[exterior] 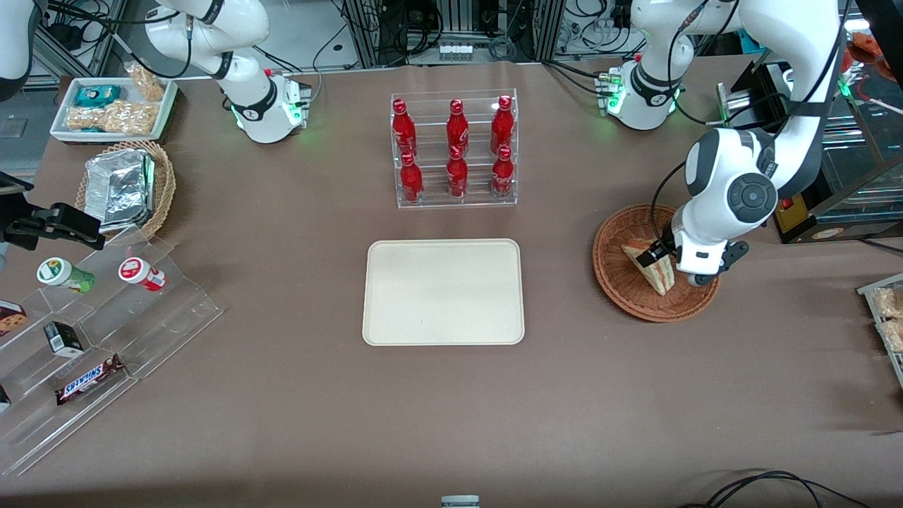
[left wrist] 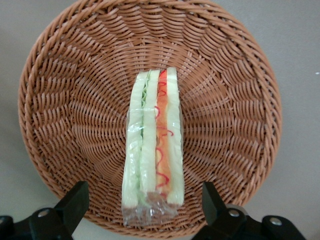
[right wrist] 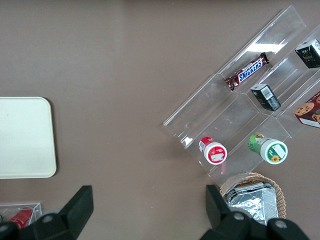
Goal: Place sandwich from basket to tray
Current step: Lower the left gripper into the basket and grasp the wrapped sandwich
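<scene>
Your gripper (left wrist: 145, 212) hangs spread wide just above the sandwich (left wrist: 153, 145), which lies in the basket (left wrist: 65, 95) between its fingers. It looks light, soft and film-wrapped; pinch the flat bread faces gently.

Even overhead light is falling across the table (exterior: 282, 395), casting only soft, faint shadows. Glare is glinting on the foil packets (exterior: 120, 189) and acrylic shelves (exterior: 106, 353). The gripper (left wrist: 145, 212), hanging over the basket (left wrist: 230, 125), is showing dark against it; the sandwich (left wrist: 152, 150) wrap is shining slightly.
</scene>
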Robot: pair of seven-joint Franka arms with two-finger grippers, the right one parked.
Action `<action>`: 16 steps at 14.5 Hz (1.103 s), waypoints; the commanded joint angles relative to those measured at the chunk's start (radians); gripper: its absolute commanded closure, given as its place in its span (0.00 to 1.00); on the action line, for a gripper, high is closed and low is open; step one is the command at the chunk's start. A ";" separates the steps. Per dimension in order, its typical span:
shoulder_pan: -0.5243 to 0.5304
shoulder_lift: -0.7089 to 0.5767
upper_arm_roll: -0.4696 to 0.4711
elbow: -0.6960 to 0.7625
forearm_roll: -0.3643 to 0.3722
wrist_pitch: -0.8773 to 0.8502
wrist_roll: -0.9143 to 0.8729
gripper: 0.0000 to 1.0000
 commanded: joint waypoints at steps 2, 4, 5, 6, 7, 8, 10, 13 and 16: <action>-0.001 0.044 0.003 -0.009 -0.004 0.061 -0.013 0.00; -0.003 0.068 0.003 -0.006 -0.004 0.063 -0.013 0.00; -0.003 0.077 0.003 -0.006 -0.004 0.061 -0.013 0.18; -0.001 0.084 0.003 -0.007 -0.004 0.058 -0.011 0.48; 0.002 0.087 0.003 -0.006 -0.004 0.054 -0.011 0.74; 0.005 0.085 0.003 -0.003 -0.004 0.051 -0.011 0.89; 0.007 0.067 0.005 0.005 -0.004 0.041 0.003 0.96; -0.002 0.012 0.003 0.043 0.008 0.020 0.033 0.98; -0.076 -0.007 -0.043 0.185 -0.006 -0.151 0.222 0.98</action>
